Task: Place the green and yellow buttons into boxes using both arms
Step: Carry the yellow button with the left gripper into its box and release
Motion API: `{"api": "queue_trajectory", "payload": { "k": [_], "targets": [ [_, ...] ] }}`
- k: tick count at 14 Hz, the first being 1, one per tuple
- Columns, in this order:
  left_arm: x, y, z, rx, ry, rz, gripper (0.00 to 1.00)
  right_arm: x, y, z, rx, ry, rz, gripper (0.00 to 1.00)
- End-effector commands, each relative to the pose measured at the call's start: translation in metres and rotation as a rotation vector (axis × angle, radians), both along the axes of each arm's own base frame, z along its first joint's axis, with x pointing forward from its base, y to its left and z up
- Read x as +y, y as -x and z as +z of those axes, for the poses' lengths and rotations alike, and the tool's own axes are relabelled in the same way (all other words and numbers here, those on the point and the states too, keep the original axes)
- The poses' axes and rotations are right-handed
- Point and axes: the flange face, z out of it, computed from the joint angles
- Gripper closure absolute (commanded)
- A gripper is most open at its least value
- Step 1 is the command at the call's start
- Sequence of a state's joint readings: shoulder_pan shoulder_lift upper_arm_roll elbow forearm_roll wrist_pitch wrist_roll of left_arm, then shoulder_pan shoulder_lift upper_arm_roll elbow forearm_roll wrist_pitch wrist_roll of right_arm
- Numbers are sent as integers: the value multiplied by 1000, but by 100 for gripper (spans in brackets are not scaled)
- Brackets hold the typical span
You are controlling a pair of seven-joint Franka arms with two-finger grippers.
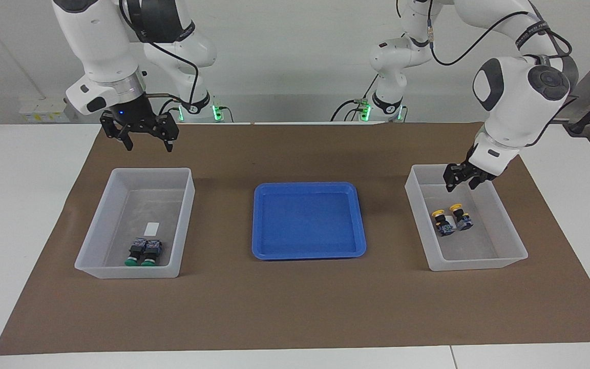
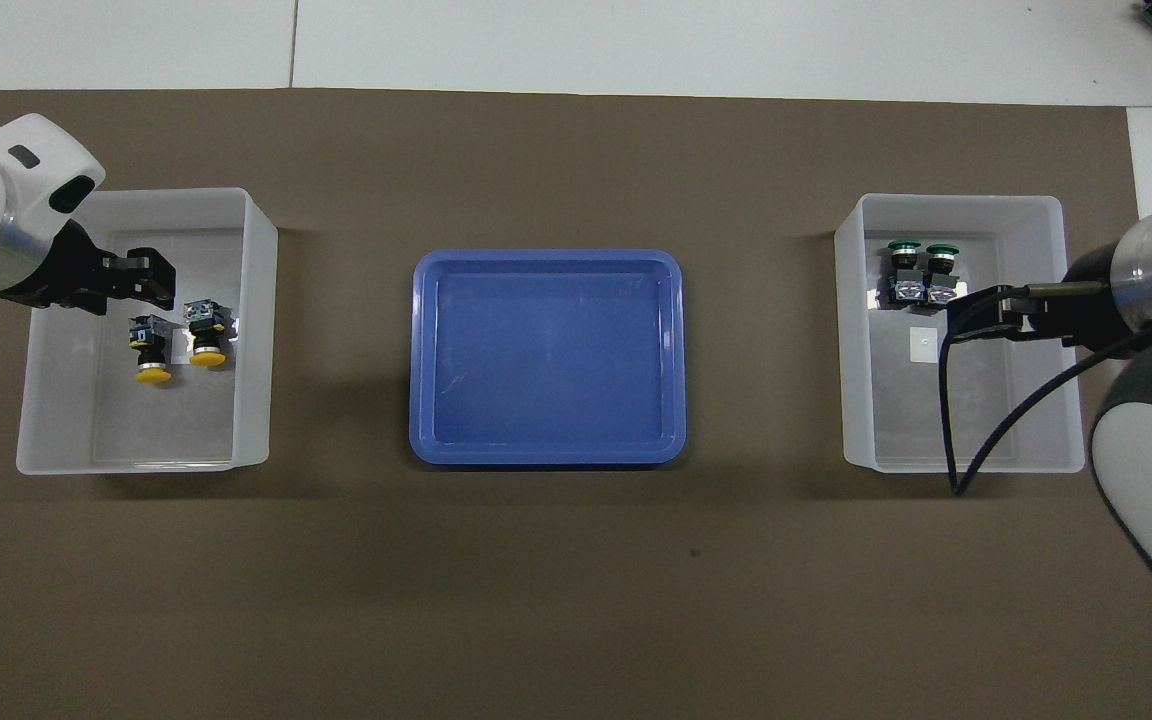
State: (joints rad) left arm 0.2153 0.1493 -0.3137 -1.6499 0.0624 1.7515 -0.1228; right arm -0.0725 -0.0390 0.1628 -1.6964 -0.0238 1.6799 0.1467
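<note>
White table (image 1: 23, 205), brown mat (image 1: 295, 307) across it; plain white wall (image 1: 295, 51), even light

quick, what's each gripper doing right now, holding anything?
Left gripper: open, empty, over the box with the yellow buttons.
Right gripper: open, empty, waiting.

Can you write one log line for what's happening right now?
yellow buttons: in box | green buttons: in other box | left gripper: open, empty | right gripper: open, waiting

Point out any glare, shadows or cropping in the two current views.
Overhead view: pale sheen on the shallow blue plastic tray, soft shadows on the brown paper mat nearer the robots than each translucent whitish plastic bin; right arm cropped at the frame edge. Facing view: even light, arm tops cropped, green lamps glowing at the bases.
</note>
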Motion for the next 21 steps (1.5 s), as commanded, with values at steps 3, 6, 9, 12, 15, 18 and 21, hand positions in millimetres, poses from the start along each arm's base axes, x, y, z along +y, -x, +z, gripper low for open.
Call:
{"api": "queue_trajectory", "payload": {
  "k": [3, 6, 9, 12, 15, 18, 21],
  "targets": [
    [-38, 21, 60, 15, 38, 67, 35, -2, 4, 1, 3, -20, 7, 0],
    [-81, 33, 68, 23, 30, 88, 35, -3, 4, 1, 3, -20, 5, 0],
    [-130, 48, 71, 23, 22, 132, 35, -5, 4, 1, 3, -21, 2, 0],
    [-150, 55, 71, 22, 18, 131, 34, -6, 4, 1, 3, -21, 2, 0],
    [-134, 56, 79, 57, 1, 153, 34, -7, 4, 1, 5, -19, 2, 0],
    [-82, 39, 123, 31, 17, 231, 32, -7, 4, 1, 3, -20, 2, 0],
    [-44, 26, 120, 29, 21, 230, 33, -7, 4, 1, 5, -19, 4, 0]
  ]
}}
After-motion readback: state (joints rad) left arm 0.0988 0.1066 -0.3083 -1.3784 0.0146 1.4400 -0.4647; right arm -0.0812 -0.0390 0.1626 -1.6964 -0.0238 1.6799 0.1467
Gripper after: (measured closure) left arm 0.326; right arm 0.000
